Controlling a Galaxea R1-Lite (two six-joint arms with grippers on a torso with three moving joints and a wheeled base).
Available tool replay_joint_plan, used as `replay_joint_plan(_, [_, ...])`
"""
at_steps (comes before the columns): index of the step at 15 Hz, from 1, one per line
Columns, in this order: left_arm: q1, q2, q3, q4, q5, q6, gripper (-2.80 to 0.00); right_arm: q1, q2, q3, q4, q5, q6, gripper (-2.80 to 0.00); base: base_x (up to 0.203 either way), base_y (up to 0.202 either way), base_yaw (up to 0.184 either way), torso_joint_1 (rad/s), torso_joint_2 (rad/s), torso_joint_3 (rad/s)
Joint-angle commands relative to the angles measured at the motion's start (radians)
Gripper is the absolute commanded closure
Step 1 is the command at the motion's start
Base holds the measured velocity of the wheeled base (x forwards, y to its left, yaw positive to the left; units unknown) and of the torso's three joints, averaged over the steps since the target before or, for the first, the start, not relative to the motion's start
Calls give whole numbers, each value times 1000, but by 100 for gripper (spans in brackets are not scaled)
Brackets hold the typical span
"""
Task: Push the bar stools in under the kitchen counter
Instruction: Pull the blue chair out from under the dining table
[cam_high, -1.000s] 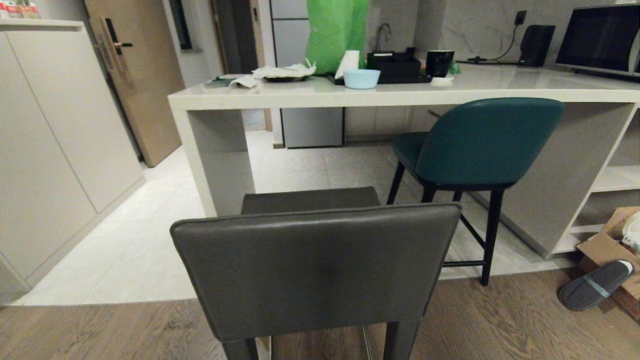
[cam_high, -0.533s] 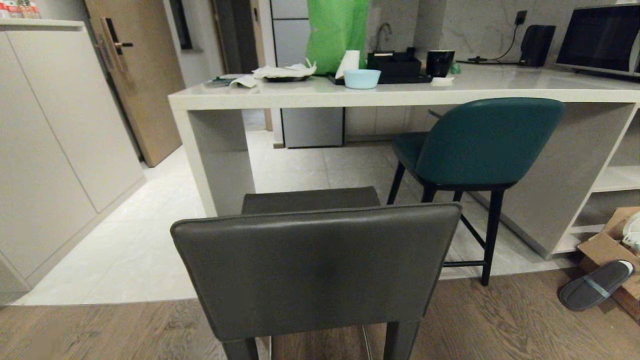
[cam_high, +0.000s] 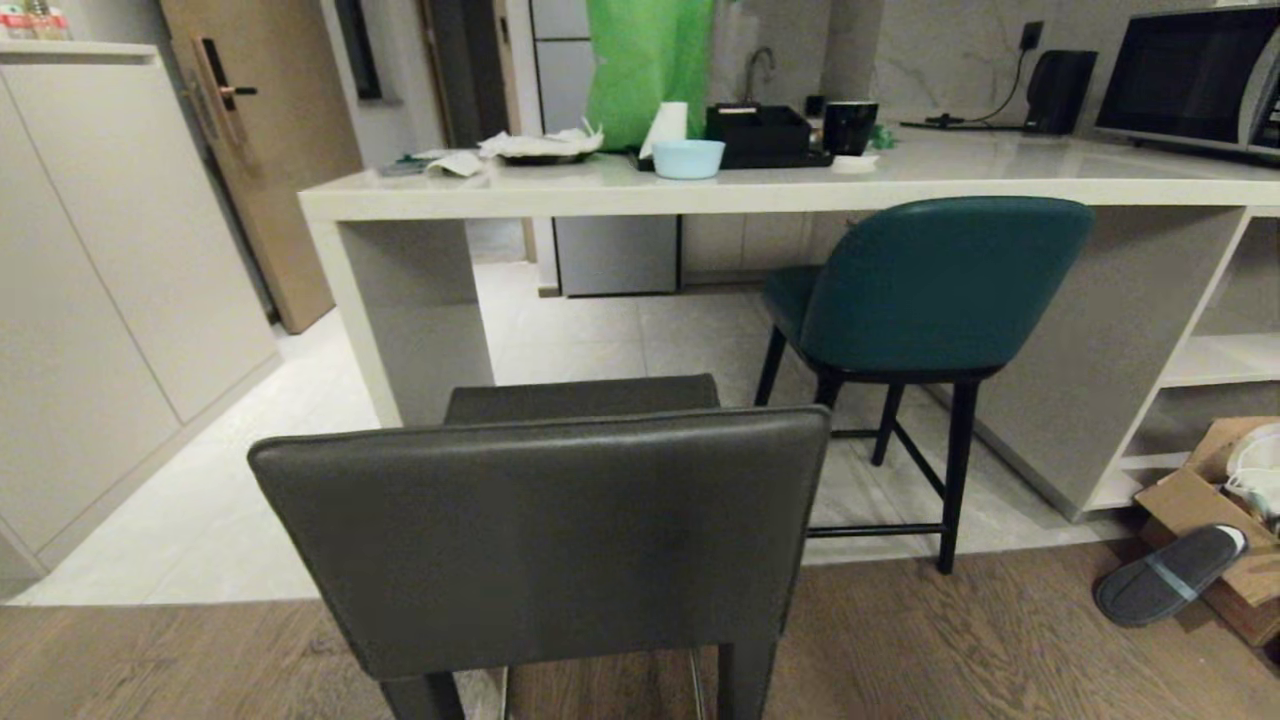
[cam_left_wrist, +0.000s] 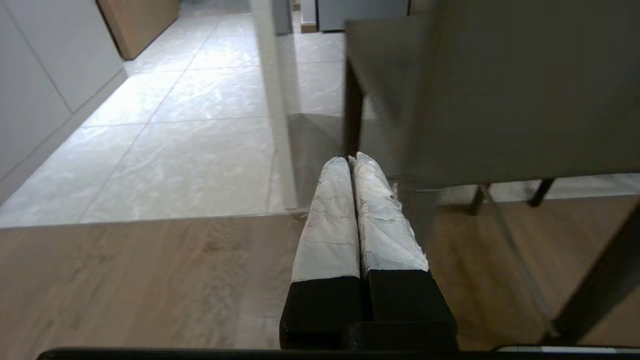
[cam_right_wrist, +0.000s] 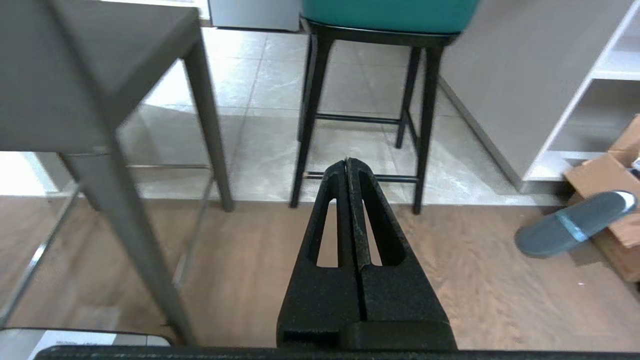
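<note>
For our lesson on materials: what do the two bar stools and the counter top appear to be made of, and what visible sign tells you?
Grey stool: smooth leather-like upholstery, faint sheen, piped top edge; real or synthetic unclear.
Teal stool: similar satin padded covering on matte black legs, wood or metal uncertain.
Counter top: thick off-white slab, polished and reflective, probably stone or a stone-look composite.

A home kitchen: stone counter, microwave, tap, bar stools.

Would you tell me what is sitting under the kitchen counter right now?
Under the kitchen counter, only the teal stool's seat is tucked in. The grey stool stands short of it. The teal backrest hides the space behind it.
</note>
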Motion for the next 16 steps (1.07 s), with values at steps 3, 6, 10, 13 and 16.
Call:
replay_joint_plan(3, [0, 1, 3, -1, 0, -1, 0, 0, 0, 0, 0, 1, -1, 0, 0, -196, 1, 3, 4, 0])
replay_joint_plan(6, [0, 1, 3, -1, 0, -1, 0, 0, 0, 0, 0, 1, 1, 0, 0, -194, 2, 1, 1, 2])
replay_joint_plan(10, [0, 1, 3, -1, 2, -15, 0, 0, 0, 0, 0, 1, 4, 0, 0, -194, 1, 3, 3, 3])
replay_joint_plan(13, [0, 3, 3, -1, 3, -20, 0, 0, 0, 0, -1, 1, 5, 0, 0, -196, 2, 4, 3, 4])
replay_joint_plan(16, [0, 1, 3, -2, 6, -31, 0, 0, 0, 0, -2, -1, 8, 0, 0, -197, 2, 3, 1, 2])
